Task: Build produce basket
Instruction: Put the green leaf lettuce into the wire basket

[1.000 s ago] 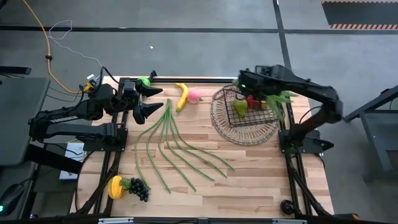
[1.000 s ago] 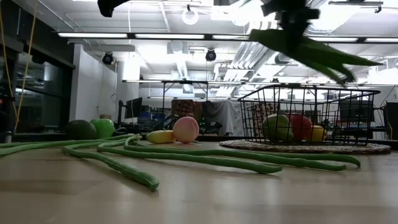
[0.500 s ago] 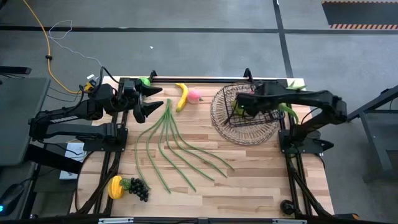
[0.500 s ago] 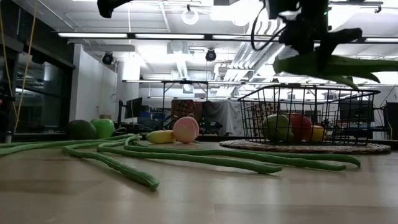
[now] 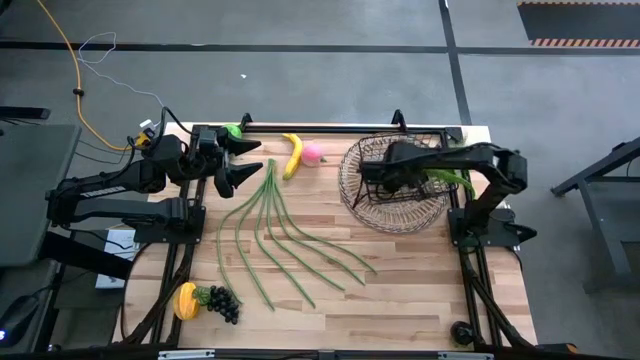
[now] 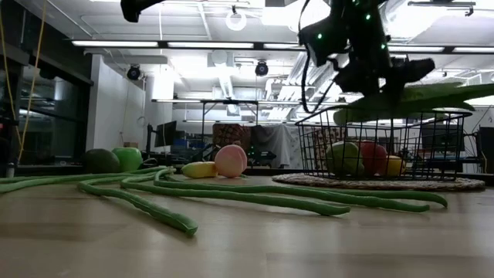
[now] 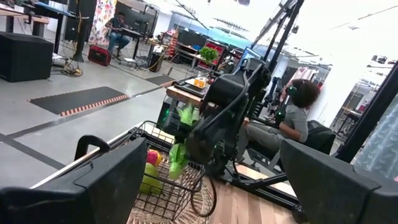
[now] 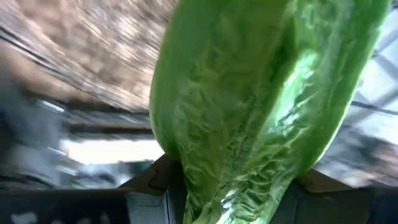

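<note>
The right claw [image 5: 385,178] pinches the leafy greens [image 5: 450,177] just above the basket [image 5: 395,200] — leaves trailing over its rim. The left claw [image 5: 252,161] hangs spread over the bench [image 5: 400,290], near the long green beans [image 5: 270,235].

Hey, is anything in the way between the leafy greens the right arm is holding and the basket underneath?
Nothing visible blocks it. The right gripper holds the leafy greens just above the open top of the basket; fruit already lies on the basket's floor, below the greens.
</note>
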You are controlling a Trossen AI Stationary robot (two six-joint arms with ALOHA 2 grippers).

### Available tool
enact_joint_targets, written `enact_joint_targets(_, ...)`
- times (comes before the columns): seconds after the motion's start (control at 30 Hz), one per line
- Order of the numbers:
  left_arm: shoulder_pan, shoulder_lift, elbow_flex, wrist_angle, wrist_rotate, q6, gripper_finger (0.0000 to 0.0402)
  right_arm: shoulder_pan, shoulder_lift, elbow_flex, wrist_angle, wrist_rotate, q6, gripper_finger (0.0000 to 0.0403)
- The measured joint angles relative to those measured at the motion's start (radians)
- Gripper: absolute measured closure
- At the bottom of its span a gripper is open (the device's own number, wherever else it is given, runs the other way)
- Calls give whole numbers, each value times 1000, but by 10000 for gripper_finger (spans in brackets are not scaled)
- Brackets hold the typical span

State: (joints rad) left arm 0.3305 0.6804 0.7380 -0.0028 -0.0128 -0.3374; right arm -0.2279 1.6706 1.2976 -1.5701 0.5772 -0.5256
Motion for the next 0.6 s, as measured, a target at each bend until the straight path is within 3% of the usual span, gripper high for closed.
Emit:
enact_joint_targets(0.1,0,0,0,0,0,0,46,9,36,0,14,203,-75,258)
enact_joint_targets(0.2,0,0,0,0,0,0,46,8,43,0,49,271,-136,258)
enact_joint_targets(0.37,0,0,0,0,1,0,46,5,43,0,61,252,-109,258)
enact_joint_targets(0.6,0,0,0,0,1,0,46,6,43,0,0,46,-32,258)
